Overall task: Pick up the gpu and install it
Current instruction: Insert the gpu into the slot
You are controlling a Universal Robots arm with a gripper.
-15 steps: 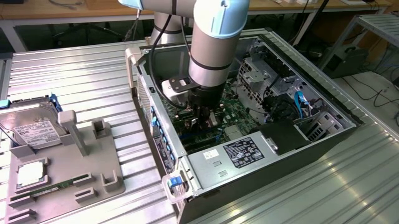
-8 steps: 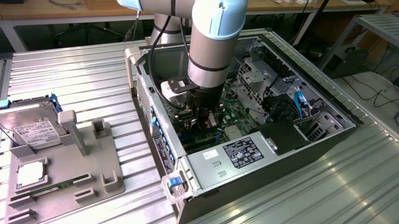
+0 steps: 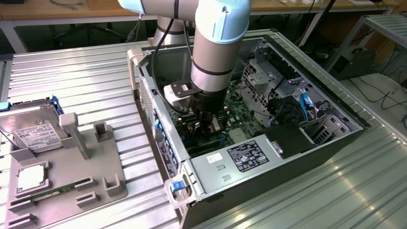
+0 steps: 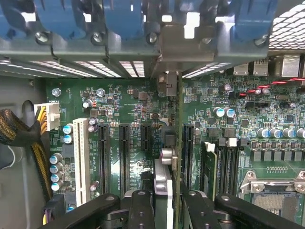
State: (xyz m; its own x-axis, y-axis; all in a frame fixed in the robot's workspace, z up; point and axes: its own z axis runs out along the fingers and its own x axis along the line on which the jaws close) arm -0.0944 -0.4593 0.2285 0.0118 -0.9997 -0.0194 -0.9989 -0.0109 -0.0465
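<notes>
Card going into the case

The arm [image 3: 213, 52] reached down inside the open computer case [image 3: 330, 143], and the tool [image 4: 162, 210] was clamped on the graphics card [image 4: 176, 157], which stood on edge over the green motherboard [image 4: 128, 100] in the wrist view, its edge lined up along the black slots [image 4: 125, 152] and its silver bracket end up by the rear wall. Off to the exterior view's left, a grey holder [image 3: 95, 162] on the metal surface [image 3: 76, 81] carried a hard drive [image 3: 35, 133].
</notes>
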